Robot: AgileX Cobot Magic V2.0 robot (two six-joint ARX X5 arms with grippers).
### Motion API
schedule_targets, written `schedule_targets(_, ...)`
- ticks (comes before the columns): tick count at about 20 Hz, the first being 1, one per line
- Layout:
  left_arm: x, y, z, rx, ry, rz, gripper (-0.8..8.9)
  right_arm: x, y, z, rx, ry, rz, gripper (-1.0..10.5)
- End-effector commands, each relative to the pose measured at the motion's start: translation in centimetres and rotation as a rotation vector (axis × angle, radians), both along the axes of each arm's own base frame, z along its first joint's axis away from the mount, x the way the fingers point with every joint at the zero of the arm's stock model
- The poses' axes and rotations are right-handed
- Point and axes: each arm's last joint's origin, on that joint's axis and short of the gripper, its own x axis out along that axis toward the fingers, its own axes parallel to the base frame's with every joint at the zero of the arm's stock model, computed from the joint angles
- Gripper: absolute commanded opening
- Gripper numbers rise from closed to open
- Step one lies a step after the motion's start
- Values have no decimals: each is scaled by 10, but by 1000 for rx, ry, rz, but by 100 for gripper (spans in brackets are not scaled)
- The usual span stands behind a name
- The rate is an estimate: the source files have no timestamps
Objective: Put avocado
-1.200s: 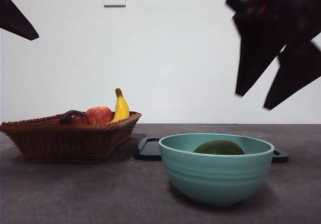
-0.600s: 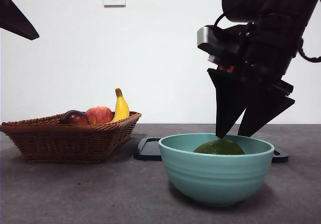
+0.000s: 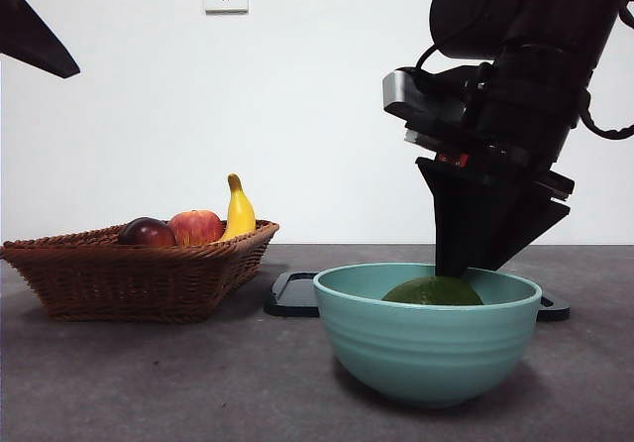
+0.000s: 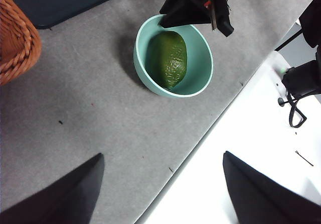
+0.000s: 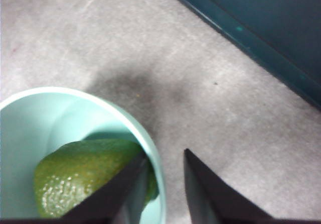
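Observation:
The dark green avocado (image 3: 433,291) lies in the teal bowl (image 3: 426,355) at the front right of the table. It also shows in the left wrist view (image 4: 167,58) and the right wrist view (image 5: 85,179). My right gripper (image 3: 464,267) has come down onto the bowl's far rim (image 5: 159,184). One jaw is inside next to the avocado and one outside, drawn close around the rim (image 5: 165,156). My left gripper (image 4: 163,154) is open and empty, high above the table, and shows as a black tip at the top left (image 3: 30,36).
A wicker basket (image 3: 139,276) at the left holds a dark red fruit (image 3: 147,231), a red apple (image 3: 196,226) and a banana (image 3: 239,209). A flat black tray (image 3: 294,293) lies behind the bowl. The table's edge runs close beside the bowl (image 4: 200,138).
My right gripper has come down from the upper right to the bowl. Its jaws, apart half a second ago, now stand close together over the rim. The avocado and the bowl have not moved.

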Motion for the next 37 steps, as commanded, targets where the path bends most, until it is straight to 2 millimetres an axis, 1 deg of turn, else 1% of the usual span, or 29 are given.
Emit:
schedule_targets(1,1,-2,4,-9,-22,-21,364,3,5,0,6,-2,5,46)
schedule_targets(4,1,-2,4,-9,-23,-21,364,3,5,0,7,-2,5,15)
schedule_targets(10,1,-2,4,-9,-23,-22,364,3,5,4,15,-14,6,15)
schedule_targets(12,1,-2,4,-8,-26,-24,364,3,5,12,31,-40,5,15)
schedule_targets(14,1,-2,4,-8,-26,-24,364,6,7,24,52,-72,0,15)
schedule_targets(19,1,-2,4,-9,-26,-24,365,24,4,58,97,-156,-42,14)
schedule_targets(21,1,-2,4,-9,-27,-24,365,36,-2,64,105,-177,-75,14)
schedule_targets(23,1,-2,4,-9,-27,-24,365,51,-10,68,107,-190,-118,14)
schedule_targets(26,1,-2,4,-9,-27,-24,365,80,-23,65,100,-196,-182,14)
schedule_targets(28,1,-2,4,-9,-27,-24,365,101,-30,55,96,-197,-220,14)
schedule_targets(30,1,-2,4,-9,-27,-24,365,117,-34,43,91,-190,-244,14)
schedule_targets(33,1,-2,4,-9,-27,-24,365,132,-38,25,91,-191,-270,14)
schedule_targets(37,2,-2,4,-12,-33,-24,365,139,-39,13,90,-183,-280,14)
